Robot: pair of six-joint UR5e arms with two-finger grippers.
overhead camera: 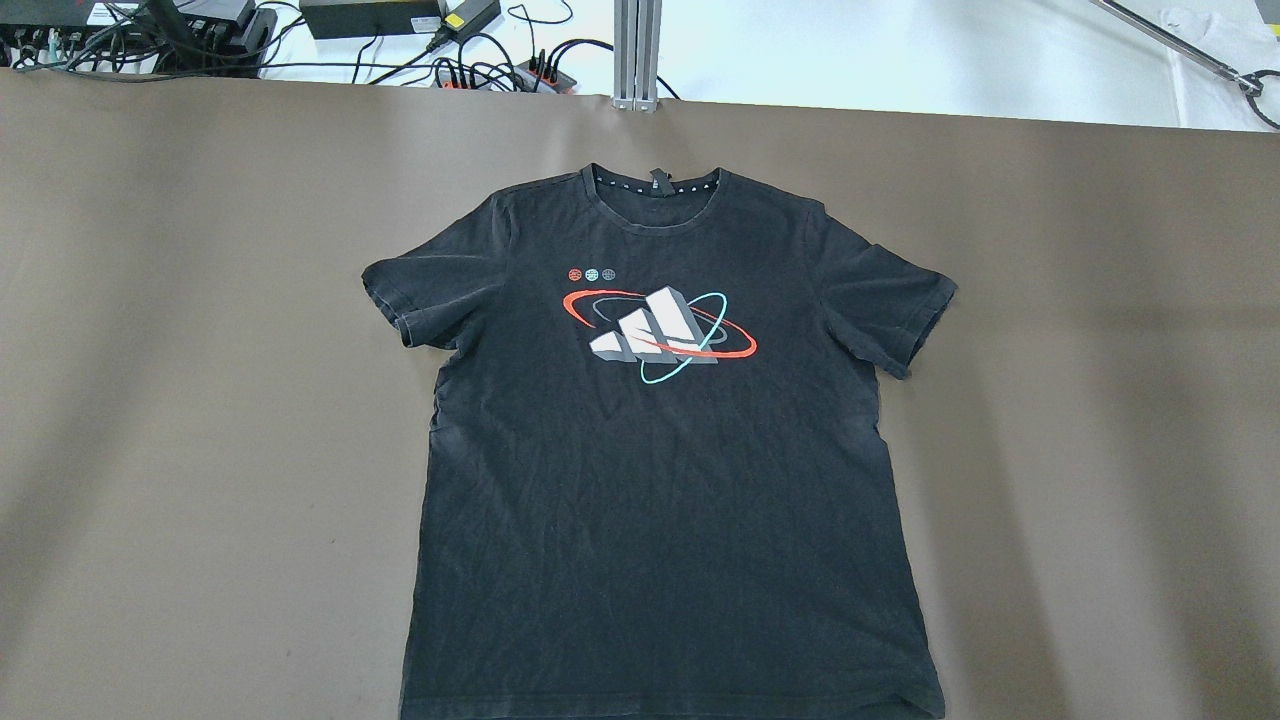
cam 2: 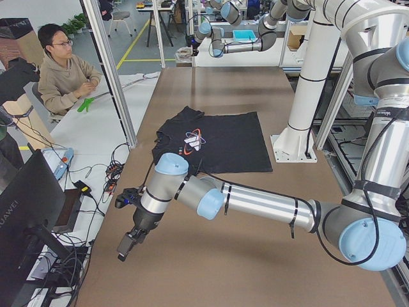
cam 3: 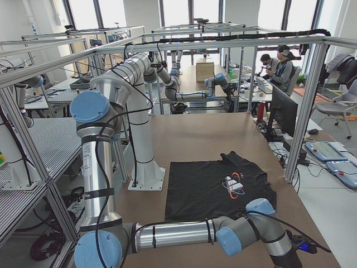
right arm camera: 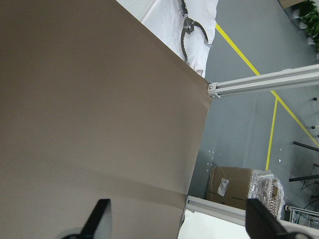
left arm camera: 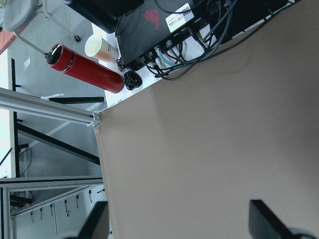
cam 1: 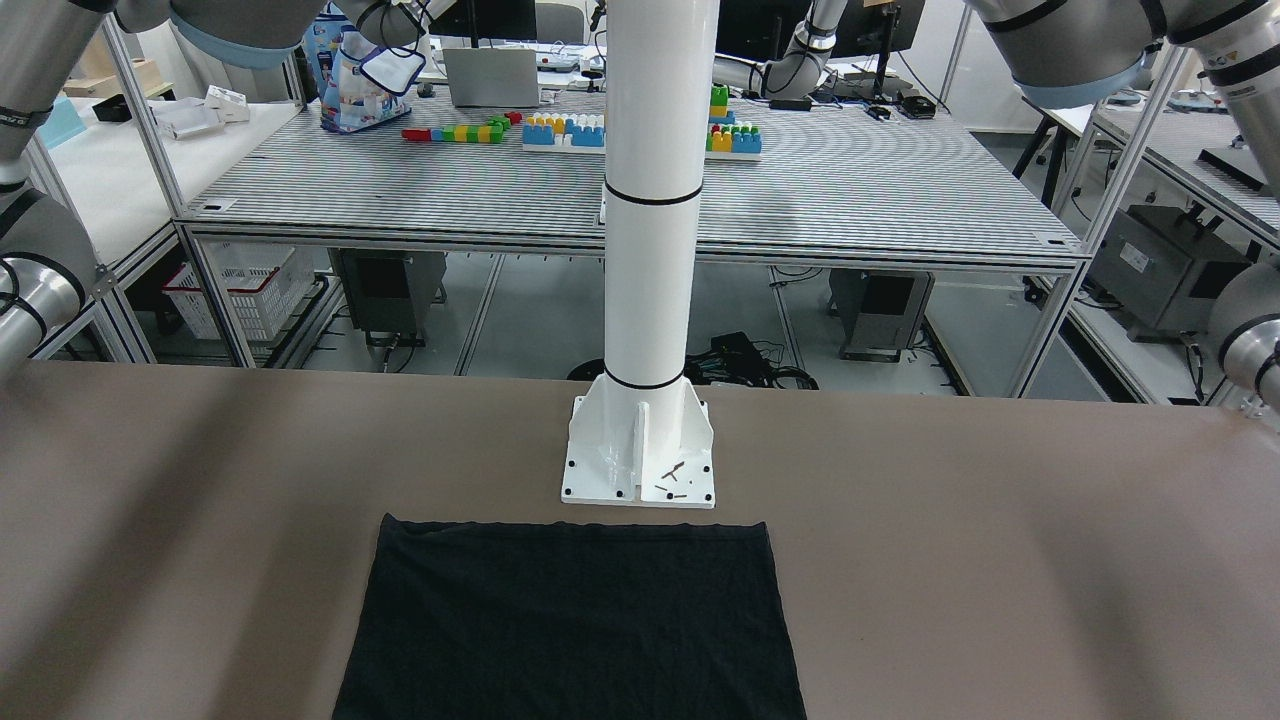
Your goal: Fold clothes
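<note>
Black T-shirt [overhead camera: 660, 450] flat on brown bench [overhead camera: 200, 400], left gripper [left arm camera: 183, 224] and right gripper [right arm camera: 178, 221] well clear, jaws wide apart.

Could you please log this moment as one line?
stage: pre-fold | black T-shirt: flat, print up, untouched | left tool: open, off shirt | right tool: open, off shirt

Fig. 1. From my remote station I see a brown table [overhead camera: 180, 420], with cables and a power brick [overhead camera: 370, 15] beyond its far edge. Off one corner are a red bottle [left arm camera: 85, 68] and a paper cup [left arm camera: 98, 47], just beside each other. On the slatted bench [cam 1: 880, 190] behind are coloured toy bricks [cam 1: 565, 131] and a laptop [cam 1: 492, 77]. A person in a beige hoodie [cam 2: 64, 77] sits near the table.
</note>
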